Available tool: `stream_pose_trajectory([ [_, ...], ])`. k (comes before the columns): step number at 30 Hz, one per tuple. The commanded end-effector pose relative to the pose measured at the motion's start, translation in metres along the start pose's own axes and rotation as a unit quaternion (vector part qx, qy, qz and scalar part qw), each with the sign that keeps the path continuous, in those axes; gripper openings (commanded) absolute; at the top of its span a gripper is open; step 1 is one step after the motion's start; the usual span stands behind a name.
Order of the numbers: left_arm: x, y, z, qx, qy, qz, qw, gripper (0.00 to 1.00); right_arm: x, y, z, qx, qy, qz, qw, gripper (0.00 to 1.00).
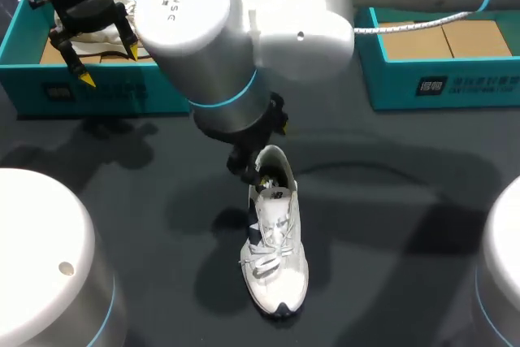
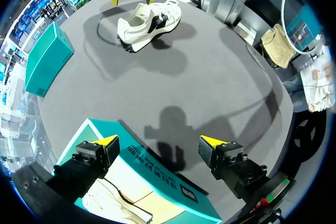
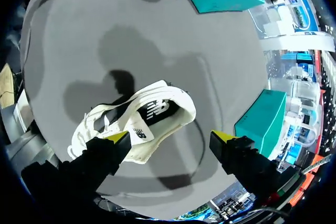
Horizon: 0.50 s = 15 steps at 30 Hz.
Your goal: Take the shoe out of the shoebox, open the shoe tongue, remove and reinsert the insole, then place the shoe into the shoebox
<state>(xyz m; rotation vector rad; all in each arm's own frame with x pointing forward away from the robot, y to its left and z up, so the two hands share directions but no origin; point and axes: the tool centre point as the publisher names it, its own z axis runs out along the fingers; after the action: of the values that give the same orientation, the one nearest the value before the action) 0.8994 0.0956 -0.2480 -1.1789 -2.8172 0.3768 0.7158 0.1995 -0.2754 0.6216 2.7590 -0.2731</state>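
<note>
Head view shows the shoe (image 1: 275,241) upright on the table (image 1: 390,225), outside the box (image 1: 97,97). The right gripper (image 3: 169,139) hangs over its heel opening, fingers apart. The left gripper (image 1: 109,64), spread and empty, sits above the box. Nothing braces the shoe, so an off-centre push could tip or slide it.

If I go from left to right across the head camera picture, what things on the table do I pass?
Open teal cardboard shoebox with a white shoe inside → white lace-up sneaker → second teal cardboard box.
</note>
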Motion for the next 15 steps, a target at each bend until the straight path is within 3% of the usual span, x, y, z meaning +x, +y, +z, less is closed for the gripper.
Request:
stream_pose_trajectory([
  [1,0.0,0.0,0.0,-0.001,0.001,0.0,1.0,1.0,-0.004,0.004,0.006,-0.052,-0.041,-0.099,0.993,1.0],
  [8,0.0,0.0,0.0,-0.001,0.001,0.0,1.0,1.0,-0.024,0.01,0.018,-0.1,-0.024,-0.158,0.982,1.0],
  [15,0.0,0.0,0.0,-0.001,0.001,0.0,1.0,1.0,-0.037,0.017,0.033,-0.114,-0.002,-0.189,0.975,1.0],
])
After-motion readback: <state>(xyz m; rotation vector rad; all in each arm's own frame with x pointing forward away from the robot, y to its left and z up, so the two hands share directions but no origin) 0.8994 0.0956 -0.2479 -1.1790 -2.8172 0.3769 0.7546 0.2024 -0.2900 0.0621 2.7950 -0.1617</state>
